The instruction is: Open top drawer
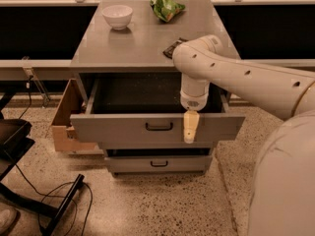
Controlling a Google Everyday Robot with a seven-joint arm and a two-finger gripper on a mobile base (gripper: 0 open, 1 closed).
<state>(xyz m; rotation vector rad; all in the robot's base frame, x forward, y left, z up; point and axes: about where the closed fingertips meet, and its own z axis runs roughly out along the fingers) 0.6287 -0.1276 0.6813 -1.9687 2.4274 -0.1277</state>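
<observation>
The top drawer point(118, 128) is pulled well out of the grey cabinet point(142, 43). Its dark speckled interior point(138, 95) shows and holds nothing I can see. The small black bar handle point(158, 126) sits in the middle of its front. My gripper point(190, 132) hangs straight down from the white arm point(236, 75). It is in front of the drawer front, just right of the handle and apart from it. A narrower lower drawer point(158, 163) stays closed below.
On the cabinet top stand a white bowl point(117, 16), a green bag point(167, 7) and a black flat object point(172, 48). A cardboard box point(66, 119) leans at the cabinet's left. A black stand and cables point(49, 200) lie on the floor at the left.
</observation>
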